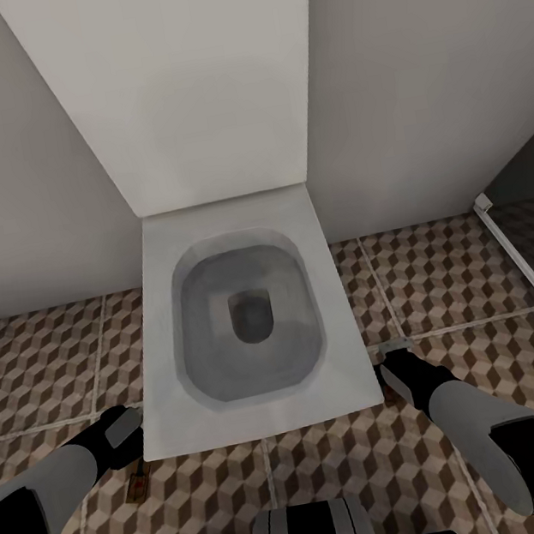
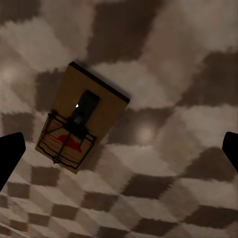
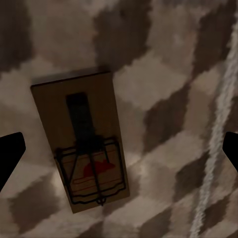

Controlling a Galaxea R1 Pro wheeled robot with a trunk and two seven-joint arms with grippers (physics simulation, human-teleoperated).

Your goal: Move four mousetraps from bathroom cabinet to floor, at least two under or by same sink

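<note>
From my head camera I look straight down on a square white toilet (image 1: pixel 244 340), its lid raised against a pale wall, standing on the bathroom floor (image 1: pixel 40 366) of brown and beige cube-pattern tiles.

At the far left, my left arm reaches down beside the toilet's left front corner. The left gripper (image 1: pixel 127 442) hangs over a mousetrap (image 1: pixel 140 482) lying flat on the tiles, just beside the toilet's base. In the left wrist view that same mousetrap (image 2: pixel 82 116) is a tan wooden slab with dark wire parts and a red mark, lying flat on the tiles. The left gripper (image 2: pixel 119 148) is spread wide, one dark fingertip (image 2: pixel 10 153) at each edge of the picture, apart from the trap and holding nothing.

To the right of the toilet, my right arm reaches down near its right front corner, the right gripper (image 1: pixel 395 367) over the floor. In the right wrist view a second mousetrap (image 3: pixel 82 141) lies flat on the tiles, near a pale grout line (image 3: pixel 215 134). The right gripper (image 3: pixel 119 148) is also spread wide, its fingertips (image 3: pixel 10 153) clear of the trap.

Further right, a white-framed threshold (image 1: pixel 528 267) crosses the floor.
</note>
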